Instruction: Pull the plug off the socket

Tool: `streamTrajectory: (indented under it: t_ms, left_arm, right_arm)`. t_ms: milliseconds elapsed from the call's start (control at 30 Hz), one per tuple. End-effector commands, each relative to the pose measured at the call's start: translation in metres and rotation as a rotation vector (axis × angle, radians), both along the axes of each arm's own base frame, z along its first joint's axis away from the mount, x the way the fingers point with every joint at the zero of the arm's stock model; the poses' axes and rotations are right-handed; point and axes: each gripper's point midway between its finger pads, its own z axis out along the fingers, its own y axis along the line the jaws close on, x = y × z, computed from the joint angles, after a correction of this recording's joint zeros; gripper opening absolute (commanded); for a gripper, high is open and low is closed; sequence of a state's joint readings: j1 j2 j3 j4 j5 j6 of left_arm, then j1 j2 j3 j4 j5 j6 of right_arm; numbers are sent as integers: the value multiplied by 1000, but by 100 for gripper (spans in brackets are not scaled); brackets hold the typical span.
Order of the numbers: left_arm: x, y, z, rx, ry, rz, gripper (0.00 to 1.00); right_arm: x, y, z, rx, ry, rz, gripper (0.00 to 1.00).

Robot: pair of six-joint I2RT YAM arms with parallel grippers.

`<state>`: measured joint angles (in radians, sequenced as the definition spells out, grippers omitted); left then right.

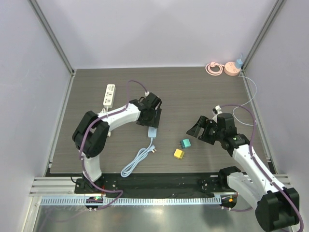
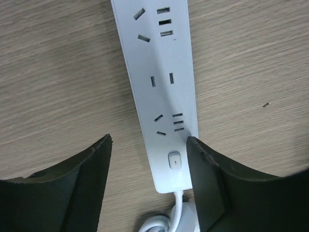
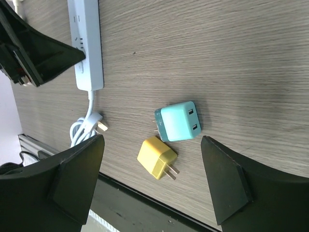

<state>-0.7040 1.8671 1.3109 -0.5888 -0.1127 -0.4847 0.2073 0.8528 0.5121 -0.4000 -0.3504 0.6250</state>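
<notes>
The left gripper (image 2: 149, 139) hangs released astride the switch end of the white power strip (image 2: 154, 63) at the middle of the counter (image 1: 217, 92). Its visible sockets (image 2: 161, 79) are all empty, and being light it probably slides unless pinned. Toward the front edge the teal plug (image 3: 179, 122) and yellow plug (image 3: 155, 157) lie loose. They are small, rigid and smooth, best pinched on flat sides. The right gripper (image 3: 152, 139) hovers released above. The strip's far end is cut off.
</notes>
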Motion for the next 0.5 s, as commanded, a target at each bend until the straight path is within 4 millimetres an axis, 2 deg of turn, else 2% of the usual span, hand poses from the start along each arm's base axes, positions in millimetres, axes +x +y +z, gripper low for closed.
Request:
streamTrajectory:
  t_ms: [0, 100, 167, 233, 267, 367, 467]
  left_arm:
    - [15, 3, 2, 38, -64, 22, 62]
    - [13, 5, -7, 44, -54, 33, 50]
    - [16, 5, -8, 49, -58, 42, 45]
    - [16, 8, -10, 74, -48, 38, 44]
    - [19, 5, -6, 72, -52, 35, 46]
    - [18, 8, 4, 75, -64, 40, 67]
    - [21, 3, 28, 16, -104, 55, 75]
  right_arm:
    - [-5, 0, 1, -25, -30, 47, 87]
    - [-7, 3, 4, -20, -53, 62, 87]
    - [-6, 4, 8, -17, -74, 70, 87]
    - [-8, 7, 11, -5, -88, 93, 87]
    - [-8, 9, 13, 0, -97, 103, 87]
    - [-11, 14, 16, 22, -107, 134, 87]
    - [-14, 17, 19, 41, -123, 157, 87]
